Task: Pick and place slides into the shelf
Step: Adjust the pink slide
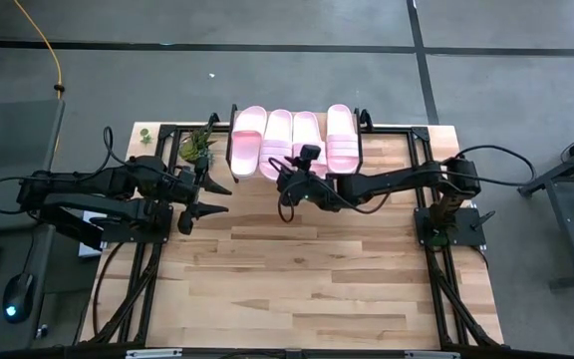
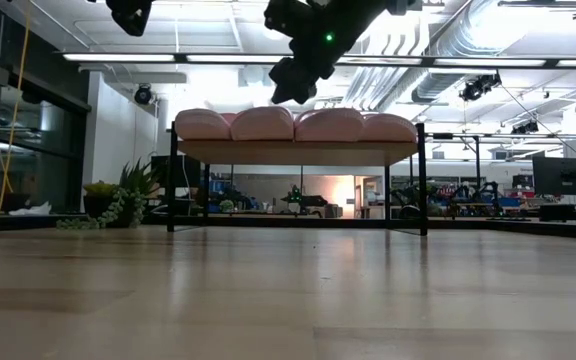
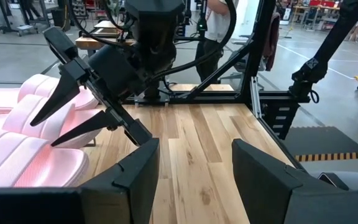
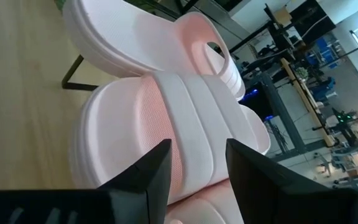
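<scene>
Right gripper (image 1: pixel 289 181) near upper centre of high view, fingers apart, nothing between them, hanging just in front of the near edge of the shelf (image 1: pixel 359 148). In right wrist view, fingers (image 4: pixel 148 174) parted, with a ribbed strap of one slide (image 4: pixel 166 124) directly ahead; contact with the foam not clear. In low view, same gripper (image 2: pixel 293 80) at top centre, above and in front of the sandal row.

All four pale pink slides (image 1: pixel 292 145) on the shelf top, side by side, toes toward frame bottom except on the leftmost; second from left sits lower in frame than the rest, toe past the near edge. In low view, four rounded ends (image 2: pixel 298 124) in a row across the board, between the black uprights.

Left gripper (image 1: pixel 207 197) at left centre of high view, part open, empty, well clear of the shelf. Small potted plant (image 1: pixel 197 146) just left of the shelf.

Task apparently at its end, judged from the full row.

Risks:
- Open fingertips close to the overhanging slide; a forward or downward drift likely nudges it off the edge.
- Foam light, smooth; any push on one slide probably shifts its neighbours, packed touching.
- Retreat straight up and back safest; a sideways sweep could catch a strap.
- Left arm motion toward centre risks arm-to-arm contact.
</scene>
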